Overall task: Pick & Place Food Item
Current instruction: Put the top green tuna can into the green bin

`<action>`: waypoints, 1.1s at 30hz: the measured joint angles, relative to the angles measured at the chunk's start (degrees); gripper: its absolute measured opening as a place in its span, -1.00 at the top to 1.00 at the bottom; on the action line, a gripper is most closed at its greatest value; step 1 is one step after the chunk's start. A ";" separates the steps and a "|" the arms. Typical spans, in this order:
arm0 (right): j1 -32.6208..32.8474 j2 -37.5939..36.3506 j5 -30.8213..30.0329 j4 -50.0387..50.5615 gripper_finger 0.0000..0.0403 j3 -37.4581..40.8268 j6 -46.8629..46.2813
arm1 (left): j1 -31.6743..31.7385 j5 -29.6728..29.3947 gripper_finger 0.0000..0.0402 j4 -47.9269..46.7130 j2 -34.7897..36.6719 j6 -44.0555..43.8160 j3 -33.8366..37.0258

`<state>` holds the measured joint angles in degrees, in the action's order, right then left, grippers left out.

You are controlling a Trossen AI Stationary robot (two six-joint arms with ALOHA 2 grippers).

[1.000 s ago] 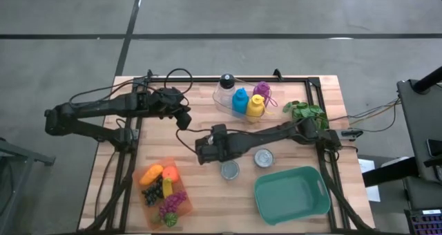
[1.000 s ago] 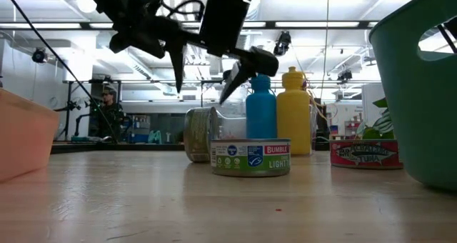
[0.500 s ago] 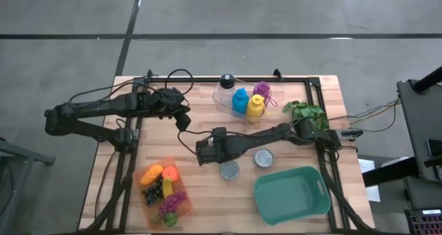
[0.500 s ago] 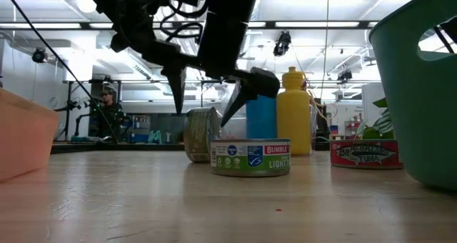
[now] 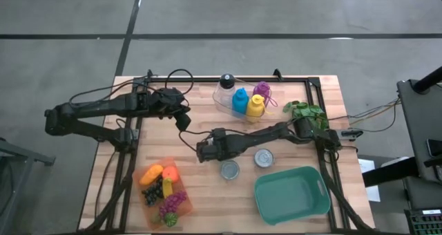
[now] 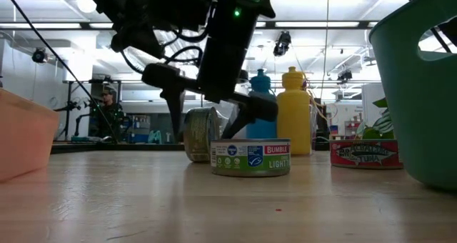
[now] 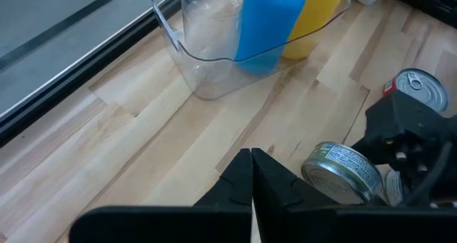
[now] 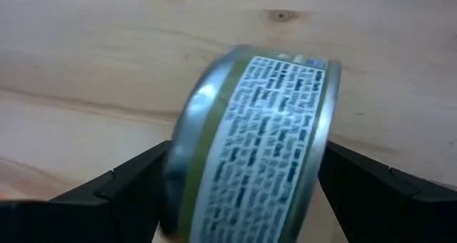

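Right tool (image 8: 246,200) spread wide, dark fingers flanking a round metal can (image 8: 250,139) with green printed label, tipped on its edge on the pale wood-plank counter (image 5: 200,186), mid-counter, contact uncertain. Left tool (image 7: 252,175) closed, empty, hovering far-left near clear plastic bin (image 7: 207,50).

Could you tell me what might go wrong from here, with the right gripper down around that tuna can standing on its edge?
1. The green-labelled tuna can on its edge sits between the right gripper's open fingers, not yet clamped; resting on its curved rim, it could roll away as they close.
2. A second flat tuna can with a green label lies close beside it, so a finger may nudge it.
3. The clear plastic tray of bottles stands just behind, so a lift could clip it.
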<state>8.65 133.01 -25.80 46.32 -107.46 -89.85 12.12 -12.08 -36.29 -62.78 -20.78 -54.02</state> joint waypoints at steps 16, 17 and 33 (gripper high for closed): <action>-0.09 -0.02 0.11 -0.25 -0.02 0.05 2.86 | 0.02 0.00 0.99 0.00 0.00 -0.02 0.02; -0.09 -0.02 0.11 -0.28 0.04 0.05 2.87 | 0.02 0.00 0.99 0.00 0.00 -0.02 0.02; -0.05 -0.35 0.35 -0.25 0.37 0.02 7.49 | 0.02 0.00 0.99 0.00 0.00 -0.04 0.02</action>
<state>8.60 132.66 -25.45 46.07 -107.44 -82.35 12.14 -12.08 -36.29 -62.78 -20.82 -54.00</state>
